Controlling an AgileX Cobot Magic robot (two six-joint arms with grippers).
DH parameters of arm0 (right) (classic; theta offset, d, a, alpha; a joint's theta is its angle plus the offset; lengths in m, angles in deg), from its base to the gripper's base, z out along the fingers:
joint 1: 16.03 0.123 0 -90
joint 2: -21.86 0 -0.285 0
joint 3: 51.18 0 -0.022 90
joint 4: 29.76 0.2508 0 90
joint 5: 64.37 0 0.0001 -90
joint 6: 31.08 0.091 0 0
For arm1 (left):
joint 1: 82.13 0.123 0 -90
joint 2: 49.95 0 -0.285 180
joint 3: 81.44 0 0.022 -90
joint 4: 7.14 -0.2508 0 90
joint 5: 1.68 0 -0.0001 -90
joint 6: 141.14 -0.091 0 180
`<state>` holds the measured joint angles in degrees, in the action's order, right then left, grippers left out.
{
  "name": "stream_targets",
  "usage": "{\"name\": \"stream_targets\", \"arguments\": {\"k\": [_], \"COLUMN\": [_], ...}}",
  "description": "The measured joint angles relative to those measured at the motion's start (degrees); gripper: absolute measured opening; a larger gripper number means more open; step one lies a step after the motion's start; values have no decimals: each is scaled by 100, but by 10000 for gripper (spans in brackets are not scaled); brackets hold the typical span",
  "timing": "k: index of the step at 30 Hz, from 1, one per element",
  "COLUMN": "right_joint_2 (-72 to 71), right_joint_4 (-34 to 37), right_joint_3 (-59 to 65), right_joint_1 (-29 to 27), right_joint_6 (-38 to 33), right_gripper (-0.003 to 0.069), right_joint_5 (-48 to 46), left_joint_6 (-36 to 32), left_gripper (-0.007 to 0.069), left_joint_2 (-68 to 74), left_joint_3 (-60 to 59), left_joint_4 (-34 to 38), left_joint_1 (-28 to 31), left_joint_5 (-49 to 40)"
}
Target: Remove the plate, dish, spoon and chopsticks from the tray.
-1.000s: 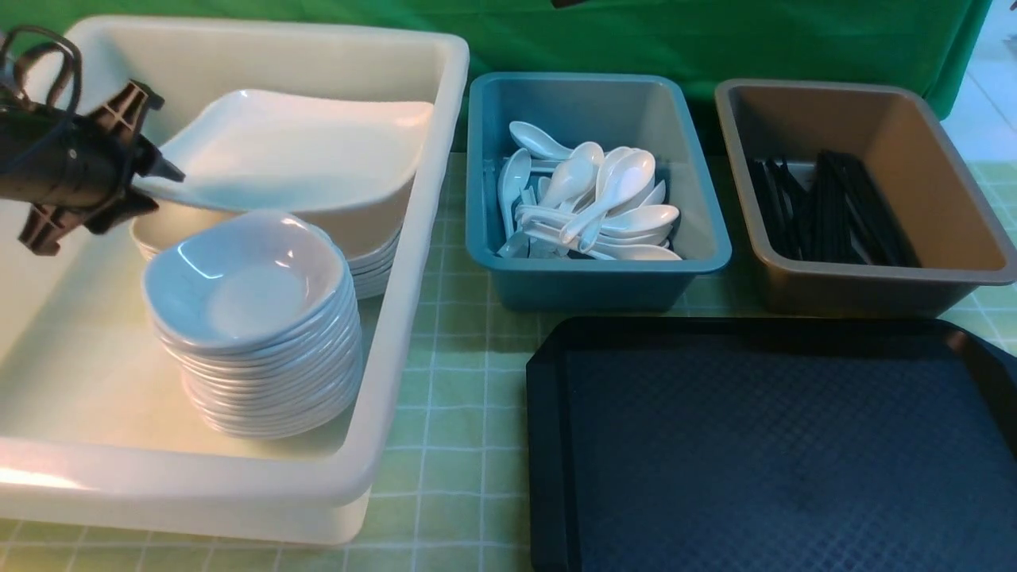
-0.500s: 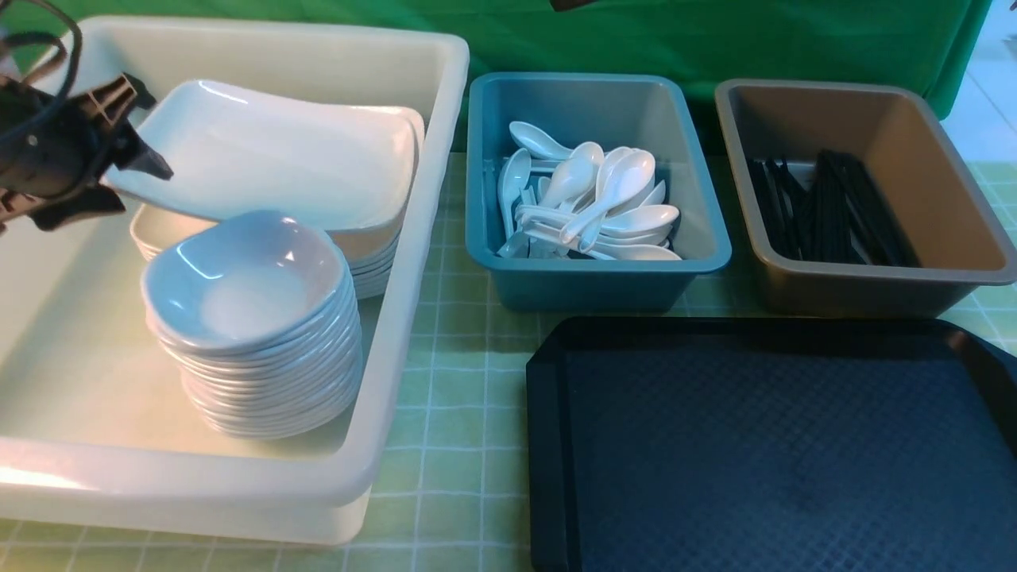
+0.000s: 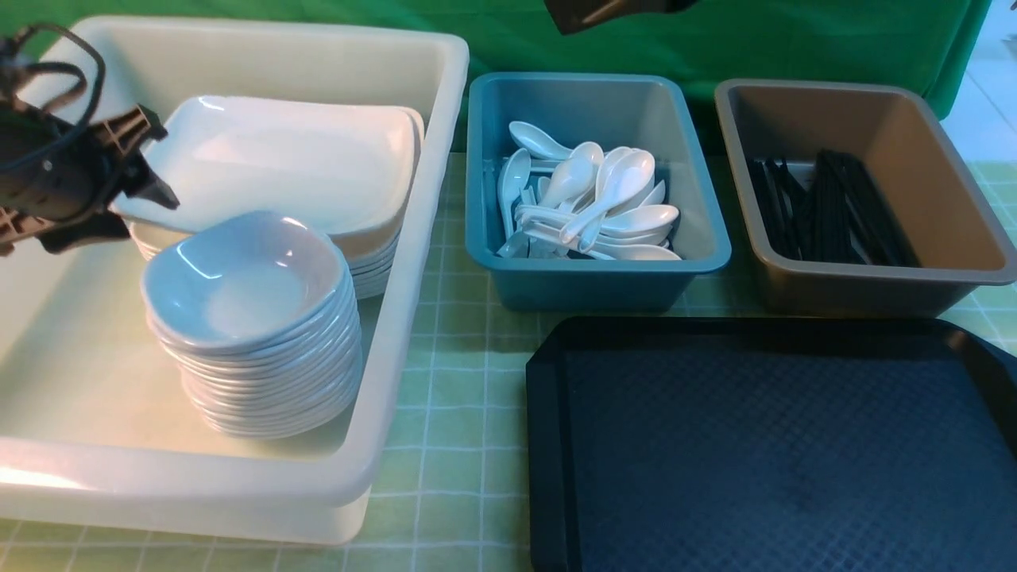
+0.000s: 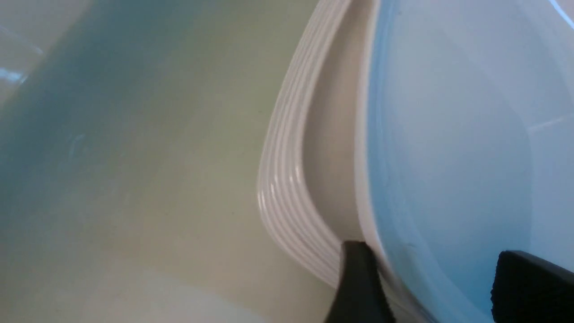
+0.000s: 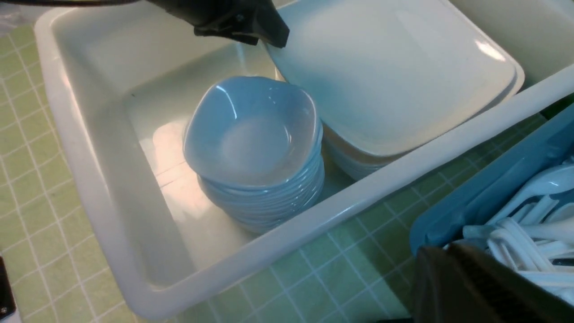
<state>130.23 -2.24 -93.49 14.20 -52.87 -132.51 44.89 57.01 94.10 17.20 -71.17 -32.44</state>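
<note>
The black tray (image 3: 779, 445) at the front right is bare. The white plate (image 3: 278, 163) lies with its left end still raised on top of a pile of like plates inside the white tub (image 3: 413, 262). My left gripper (image 3: 147, 214) is at the plate's left corner, open, with the plate's rim (image 4: 365, 179) between its spread fingers (image 4: 358, 282). In front of it stands a stack of small dishes (image 3: 246, 278). Spoons (image 3: 596, 199) fill the blue bin, and chopsticks (image 3: 826, 210) lie in the brown bin. My right gripper (image 3: 592, 14) hangs high at the back, shut and holding nothing.
The blue bin (image 3: 596, 278) and the brown bin (image 3: 866, 278) stand side by side behind the tray. A green checked cloth (image 3: 453, 413) covers the table, with a green backdrop behind. The tub's tall wall runs between the plates and the blue bin.
The plate has gone from tilted in my left gripper to lying lower on the pile, its left end still raised. The left gripper's jaws have opened. The right gripper has come a little further into the top of the front view.
</note>
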Motion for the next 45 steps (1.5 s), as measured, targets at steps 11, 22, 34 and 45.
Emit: {"name": "stream_targets", "arguments": {"k": [11, 22, 34, 45], "right_joint_2": [0, -304, -3324, -7505], "right_joint_4": [0, -1298, -3334, -4064], "right_joint_3": [0, -566, 823, 7455], "right_joint_1": [0, -143, -610, -616], "right_joint_6": [2, 521, 1617, 3175], "right_gripper": [8, 10, 10, 10], "right_joint_5": [-32, -157, 928, 6345], "left_joint_6": [-135, -1565, -2733, -2675], "left_gripper": [367, 50, -18, -18], "left_joint_2": [198, -1134, -5115, -7776], "left_joint_3": [0, 871, 518, -2341], "left_joint_4": [-4, 231, 548, 352], "left_joint_1": [-5, -35, -182, -182], "left_joint_5": [475, -1276, -2612, -1844]}}
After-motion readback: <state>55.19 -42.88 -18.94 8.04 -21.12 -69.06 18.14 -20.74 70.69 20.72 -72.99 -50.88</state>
